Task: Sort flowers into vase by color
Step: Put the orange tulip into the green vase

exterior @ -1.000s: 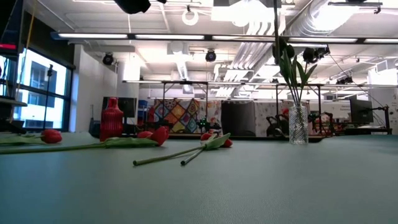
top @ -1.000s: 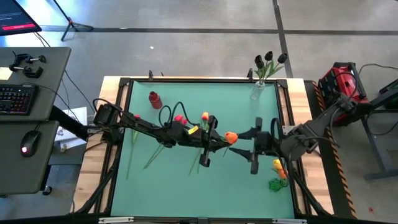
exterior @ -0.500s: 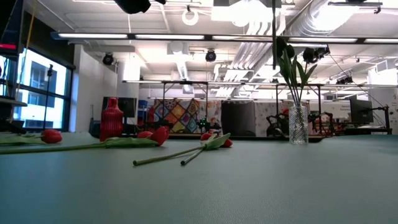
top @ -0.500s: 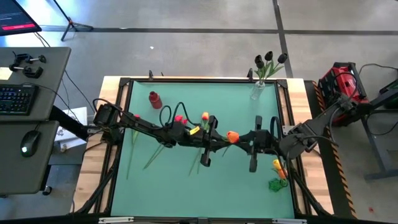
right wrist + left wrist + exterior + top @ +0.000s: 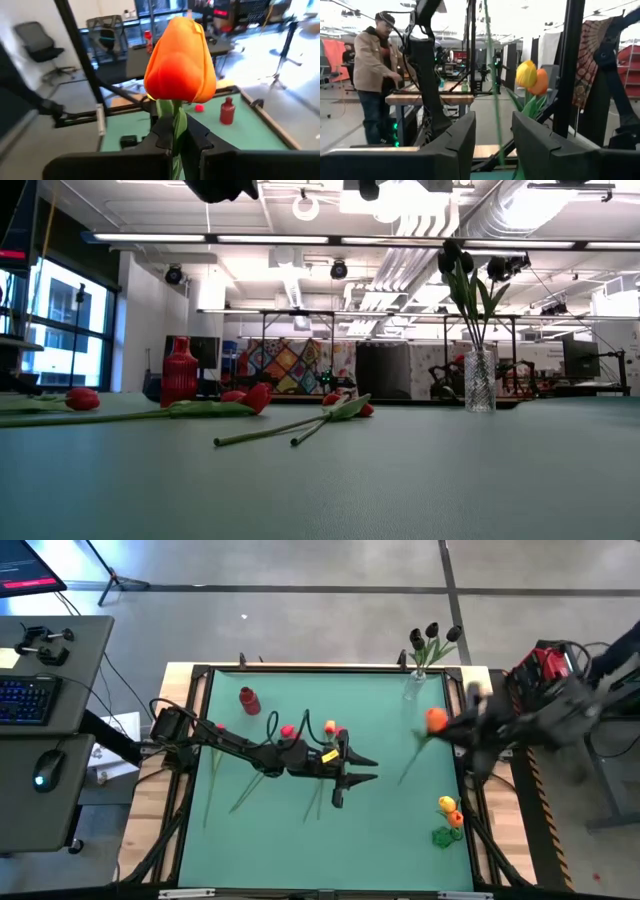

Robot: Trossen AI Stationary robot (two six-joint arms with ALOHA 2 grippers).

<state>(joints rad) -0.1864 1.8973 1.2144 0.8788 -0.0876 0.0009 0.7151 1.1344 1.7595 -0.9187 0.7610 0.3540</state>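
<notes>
The right claw (image 5: 174,135) is clamped on the stem of an orange tulip (image 5: 436,720), held above the right edge of the tabletop (image 5: 390,820); its stem trails down and toward the table's middle. The clear vase (image 5: 414,686) of dark tulips stands near it at the far right corner, while the red vase (image 5: 249,699) is well apart, far left. The left claw (image 5: 352,768), part-open and empty, hangs mid-table.

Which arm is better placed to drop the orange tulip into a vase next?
The right. Its gripper is shut on the orange tulip near the clear vase. The left gripper sits mid-table, jaws open and empty.
</notes>
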